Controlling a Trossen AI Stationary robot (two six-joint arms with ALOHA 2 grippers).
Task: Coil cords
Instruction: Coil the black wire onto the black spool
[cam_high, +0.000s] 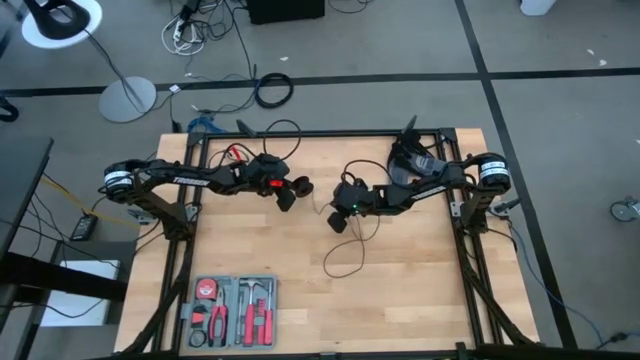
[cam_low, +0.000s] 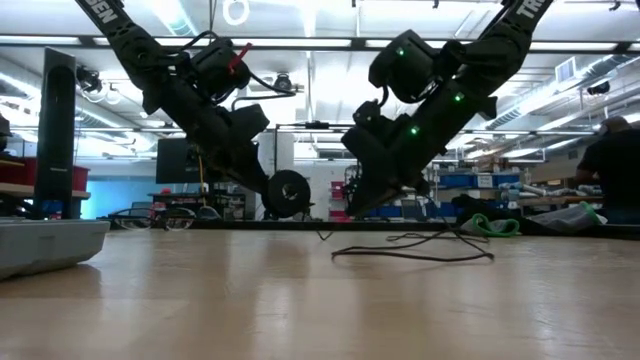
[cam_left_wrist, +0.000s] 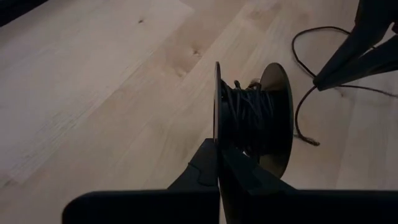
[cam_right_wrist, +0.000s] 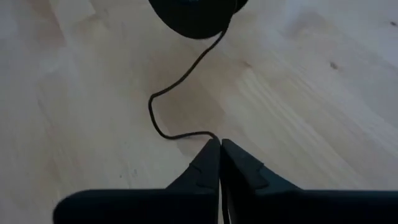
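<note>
A thin black cord is partly wound on a small black spool (cam_left_wrist: 252, 115) with two round flanges. My left gripper (cam_left_wrist: 217, 152) is shut on that spool, which hangs above the table's middle (cam_high: 291, 190). A free stretch of cord (cam_right_wrist: 177, 87) runs from the spool (cam_right_wrist: 196, 12) to my right gripper (cam_right_wrist: 219, 144), which is shut on it just right of the spool (cam_high: 338, 218). The rest of the cord (cam_high: 345, 255) lies in loose loops on the wood, toward the near edge (cam_low: 420, 250). My left gripper pinches the rim of one spool flange (cam_left_wrist: 217, 127) between its two fingers, which slant down from the table's left. The spool (cam_low: 288, 192) is lifted clear of the table, its flanges standing on edge. My right gripper pinches a single strand of the cord (cam_right_wrist: 202, 135) between its fingertips, slanting down from the table's right. The strand bends slack up to the spool, and the cord behind the fingers trails onto the table.
A grey tool tray (cam_high: 232, 312) with red-handled tools lies at the near left. Red clips and dark cables (cam_high: 240, 152) sit on my left arm. Bare wood lies at the near right.
</note>
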